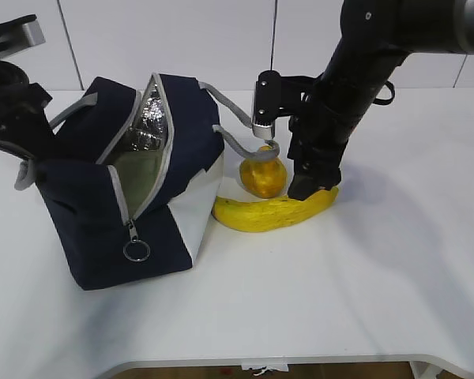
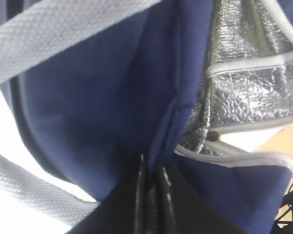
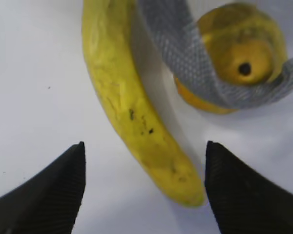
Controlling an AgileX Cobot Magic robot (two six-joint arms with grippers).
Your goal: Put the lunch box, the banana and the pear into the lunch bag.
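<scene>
**Desk:** Where does the right end effector (image 3: 144, 187) stand?

**Photographer:** Spread wide, low over the banana (image 3: 132, 107), its 2 fingers straddling the fruit's near tip. The long axis runs straight away from it along the worktop (image 1: 363, 268), so the right arm is nearer.

**Desk:** And beyond?

**Photographer:** The pear (image 1: 262, 175) sits just behind, under a grey handle. The left end effector (image 2: 151, 195) pinches the lunch bag (image 1: 87, 205) rim, holding it open; something sage-green, likely the lunch box (image 1: 138, 174), shows inside.

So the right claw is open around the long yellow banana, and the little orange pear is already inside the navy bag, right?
Not quite. The yellow-orange pear is on the white table, beside the navy-blue fabric lunch bag, as the exterior view shows. The open right gripper does straddle the long yellow banana.
</scene>
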